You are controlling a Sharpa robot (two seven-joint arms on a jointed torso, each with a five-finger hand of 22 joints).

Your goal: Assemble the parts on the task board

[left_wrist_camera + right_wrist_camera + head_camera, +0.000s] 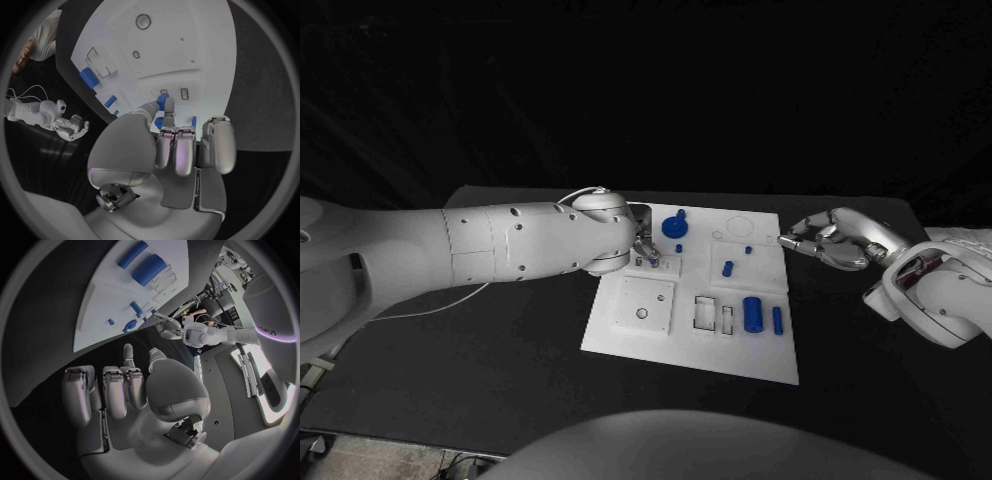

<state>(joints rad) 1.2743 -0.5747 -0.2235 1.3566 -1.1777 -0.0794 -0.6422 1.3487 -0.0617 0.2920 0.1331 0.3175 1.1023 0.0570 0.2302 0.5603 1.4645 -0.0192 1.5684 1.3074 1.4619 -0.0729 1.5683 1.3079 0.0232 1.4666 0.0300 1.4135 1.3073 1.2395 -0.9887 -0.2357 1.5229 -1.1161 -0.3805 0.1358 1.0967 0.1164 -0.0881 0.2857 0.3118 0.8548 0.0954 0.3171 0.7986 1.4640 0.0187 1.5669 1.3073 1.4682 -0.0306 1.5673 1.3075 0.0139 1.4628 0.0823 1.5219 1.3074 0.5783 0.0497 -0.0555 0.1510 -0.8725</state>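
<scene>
The white task board (678,345) lies mid-table. My left hand (643,250) hovers over its far left part, and in the left wrist view the thumb and a finger pinch a small blue part (164,101) just above two small slots (184,93). A blue round knobbed part (675,226), a small peg (679,248), a short blue piece (728,267), a thick cylinder (753,314) and a thin bar (777,320) rest on the board. My right hand (826,238) hangs off the board's far right edge, fingers (115,390) curled in on nothing.
A raised white square with a round hole (646,303) takes up the board's near left, with rectangular recesses to its right. A thin white cable (444,300) trails under my left arm. Black table (488,380) surrounds the board.
</scene>
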